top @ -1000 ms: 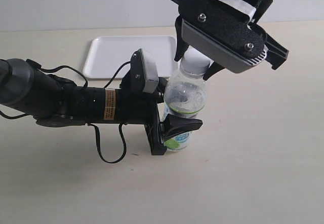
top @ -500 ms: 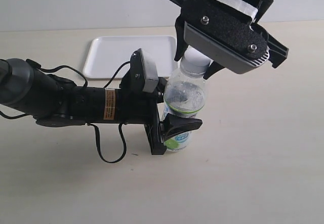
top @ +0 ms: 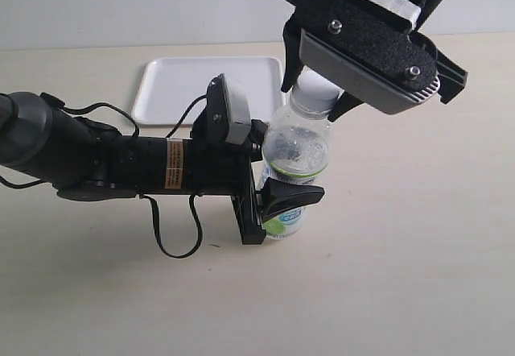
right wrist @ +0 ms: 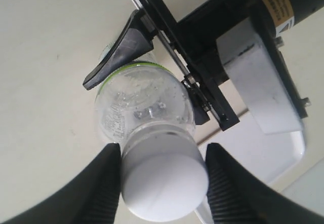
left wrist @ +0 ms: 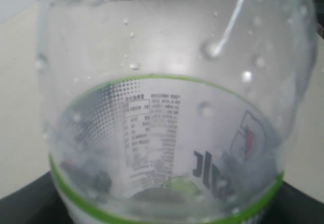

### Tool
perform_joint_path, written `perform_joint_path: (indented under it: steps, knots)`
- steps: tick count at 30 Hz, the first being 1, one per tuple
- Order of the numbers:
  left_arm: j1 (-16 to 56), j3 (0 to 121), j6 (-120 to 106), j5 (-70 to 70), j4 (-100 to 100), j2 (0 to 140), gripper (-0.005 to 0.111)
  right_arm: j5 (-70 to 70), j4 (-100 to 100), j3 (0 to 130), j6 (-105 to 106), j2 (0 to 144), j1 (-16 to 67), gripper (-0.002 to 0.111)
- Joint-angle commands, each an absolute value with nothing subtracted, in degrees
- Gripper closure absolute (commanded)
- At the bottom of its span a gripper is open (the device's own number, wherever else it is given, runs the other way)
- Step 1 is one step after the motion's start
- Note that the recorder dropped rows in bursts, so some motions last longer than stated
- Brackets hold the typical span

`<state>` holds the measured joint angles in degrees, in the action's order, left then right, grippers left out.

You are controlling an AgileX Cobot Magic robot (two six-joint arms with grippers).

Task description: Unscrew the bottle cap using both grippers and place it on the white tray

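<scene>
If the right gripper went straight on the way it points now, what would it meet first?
The bottle cap. It sits between the fingers of the right gripper, directly in that line, with the bottle beneath it. Depth is hard to judge, but nothing else appears in between.

The thick black cylindrical left arm lies low and level, reaching in from the left. Its black two-finger left claw is clamped across the body of the clear plastic bottle. The black right claw hangs tilted from the far right, with its fingers pressed against both sides of the white ribbed bottle cap.
</scene>
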<state>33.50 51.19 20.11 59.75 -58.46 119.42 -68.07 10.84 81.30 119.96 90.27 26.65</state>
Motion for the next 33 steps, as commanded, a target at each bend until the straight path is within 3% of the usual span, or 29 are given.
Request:
perform_joint_path:
  steps: [1,4,11,15,24,33]
  knots:
    - [33.6,51.3,21.0,60.1,-57.7,119.0,0.107,-66.7,12.0,81.8,120.7,89.4,26.6,0.107]
    - [33.6,51.3,21.0,60.1,-57.7,119.0,0.107,-66.8,12.0,81.8,119.8,89.4,26.6,0.095]
    - [33.6,51.3,21.0,60.1,-57.6,119.0,0.107,-66.8,13.0,81.8,119.8,89.4,26.6,0.048]
    - [33.6,51.3,21.0,60.3,-57.6,119.0,0.107,-66.8,15.9,81.8,119.8,89.4,26.6,0.030]
    - [33.6,51.3,21.0,60.3,-57.2,119.0,0.107,-66.4,17.5,81.8,100.7,89.4,26.6,0.013]
    - [33.6,51.3,21.0,60.3,-57.2,119.0,0.107,-62.4,21.5,81.8,89.8,89.3,26.6,0.012]
